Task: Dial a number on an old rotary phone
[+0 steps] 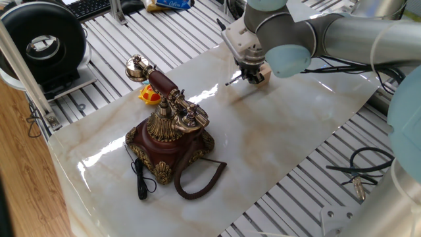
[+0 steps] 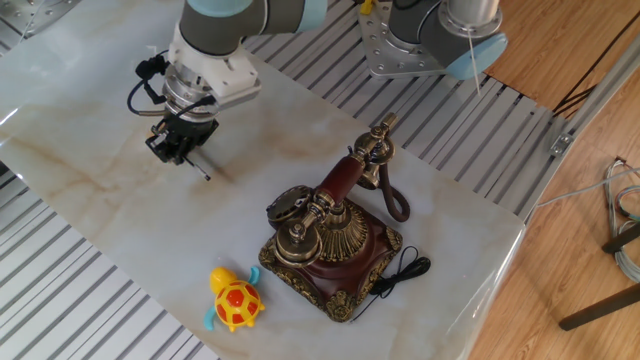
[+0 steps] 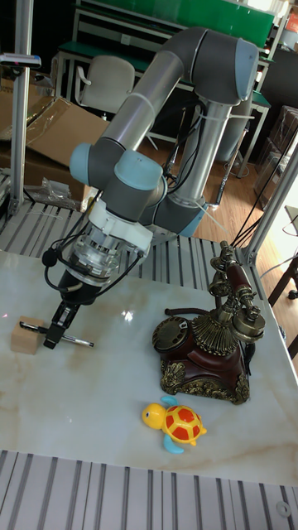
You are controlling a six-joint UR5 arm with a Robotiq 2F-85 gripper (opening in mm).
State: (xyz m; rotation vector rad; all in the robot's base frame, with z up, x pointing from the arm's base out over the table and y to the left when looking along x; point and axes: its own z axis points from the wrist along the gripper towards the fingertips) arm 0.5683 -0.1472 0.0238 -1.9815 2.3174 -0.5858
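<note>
The old rotary phone (image 1: 171, 135) (image 2: 330, 240) (image 3: 211, 352) stands on the marble sheet, its red-and-brass handset (image 2: 345, 180) resting on the brass cradle. Its dial (image 3: 171, 332) faces the gripper's side, and its coiled brown cord (image 1: 197, 178) loops beside the base. My gripper (image 1: 248, 74) (image 2: 178, 150) (image 3: 58, 329) hangs low over the sheet, well away from the phone. It is shut on a thin silver stylus (image 2: 199, 168) (image 3: 76, 340), which sticks out sideways just above the surface.
A small wooden block (image 3: 27, 340) (image 1: 264, 73) sits right beside the gripper. A yellow-orange toy turtle (image 2: 235, 300) (image 3: 178, 422) lies near the phone's base. A black cable (image 1: 139, 179) trails off the phone. Ribbed metal table (image 2: 60, 270) surrounds the sheet.
</note>
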